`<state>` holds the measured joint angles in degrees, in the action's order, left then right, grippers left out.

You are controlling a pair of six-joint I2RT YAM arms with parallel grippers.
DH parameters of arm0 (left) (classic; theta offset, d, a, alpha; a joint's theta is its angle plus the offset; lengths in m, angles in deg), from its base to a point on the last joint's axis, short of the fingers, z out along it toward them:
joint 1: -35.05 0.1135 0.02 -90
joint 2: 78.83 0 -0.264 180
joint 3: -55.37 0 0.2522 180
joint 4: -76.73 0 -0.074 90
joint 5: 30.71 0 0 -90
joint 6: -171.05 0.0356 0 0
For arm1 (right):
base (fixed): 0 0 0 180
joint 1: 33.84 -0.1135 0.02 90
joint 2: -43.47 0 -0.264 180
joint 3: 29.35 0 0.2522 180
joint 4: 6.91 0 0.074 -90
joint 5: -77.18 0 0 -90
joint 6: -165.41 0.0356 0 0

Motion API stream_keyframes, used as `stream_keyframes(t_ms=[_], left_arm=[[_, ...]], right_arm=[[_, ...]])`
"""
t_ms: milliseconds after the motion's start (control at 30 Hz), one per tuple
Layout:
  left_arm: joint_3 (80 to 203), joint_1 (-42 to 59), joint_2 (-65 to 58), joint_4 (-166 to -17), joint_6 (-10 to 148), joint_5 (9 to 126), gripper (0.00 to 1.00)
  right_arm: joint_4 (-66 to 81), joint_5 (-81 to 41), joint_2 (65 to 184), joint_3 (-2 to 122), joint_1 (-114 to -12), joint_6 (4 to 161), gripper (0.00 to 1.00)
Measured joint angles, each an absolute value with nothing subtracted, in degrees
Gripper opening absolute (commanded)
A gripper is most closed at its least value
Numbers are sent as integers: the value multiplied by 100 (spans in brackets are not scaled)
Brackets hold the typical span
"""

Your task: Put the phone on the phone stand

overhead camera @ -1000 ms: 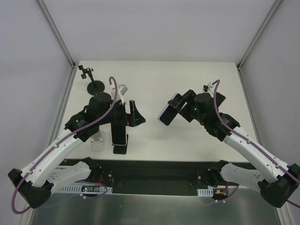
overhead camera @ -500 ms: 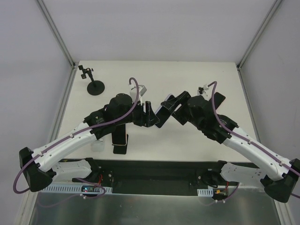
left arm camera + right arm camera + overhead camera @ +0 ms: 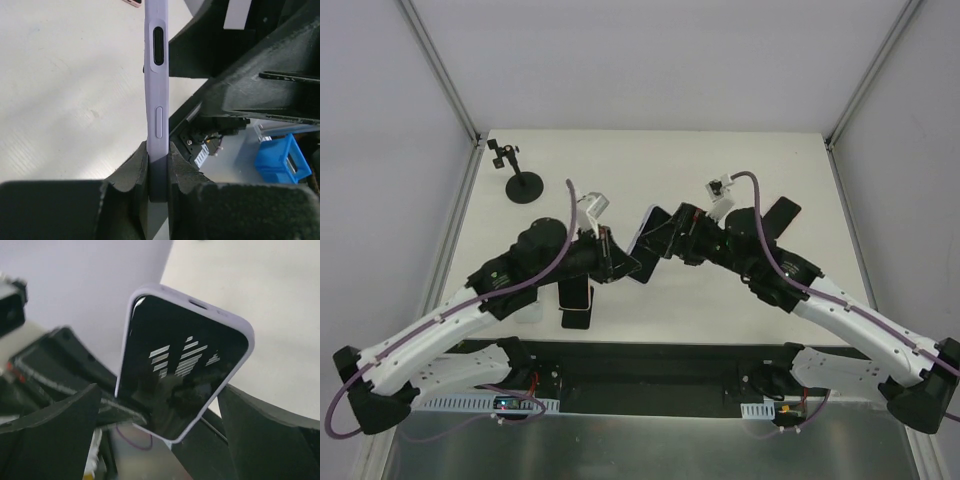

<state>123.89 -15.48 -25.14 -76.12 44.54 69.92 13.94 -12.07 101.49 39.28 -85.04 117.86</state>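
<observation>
The phone [image 3: 645,232], dark-screened in a lavender case, hangs in the air between the two arms above mid table. In the left wrist view I see it edge-on [image 3: 158,90], and my left gripper [image 3: 159,150] is shut on its lower end, a pad pressed on each face. In the right wrist view its screen [image 3: 180,365] stands between the spread fingers of my open right gripper [image 3: 160,390], which do not touch it. From above, the left gripper [image 3: 623,264] and right gripper [image 3: 670,236] meet at the phone. The black phone stand [image 3: 576,305] sits near the front edge, under the left arm.
A small black round-based stand with a clip [image 3: 524,186] is at the back left. A black flat piece [image 3: 783,214] lies behind the right arm. A white block [image 3: 527,308] sits beside the phone stand. Grey walls close in both table sides.
The left arm swung right to the phone and its gripper closed on it. The right gripper, which carried the phone toward the middle, has opened and let go.
</observation>
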Motion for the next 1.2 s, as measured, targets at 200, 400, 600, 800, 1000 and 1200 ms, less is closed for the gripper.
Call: stream_keyframes(t_ms=[200, 400, 600, 800, 1000, 1200], left_arm=[[11668, -1552, -4264, -7497, 4458, 7302, 0], [11598, -1554, -4878, -7503, 4624, 8321, 0], [11554, -1559, -5167, -7575, 4827, 9009, 0], [11556, -1561, -5200, -7567, 5011, 9326, 0], [11559, -1561, -5184, -7547, 5171, 9363, 0], [11559, -1561, -5206, -7549, 5201, 9344, 0]], right_arm=[[1184, -3237, 9911, 3990, -8486, 9900, 99], [1447, -4942, 9791, 4536, -8375, 8704, 77], [1593, -5733, 9791, 5111, -8357, 8136, 46], [1519, -6050, 9926, 5172, -8353, 8171, 40], [1169, -6162, 10110, 5161, -8353, 8403, 28], [562, -6199, 10153, 4921, -8377, 8720, 28]])
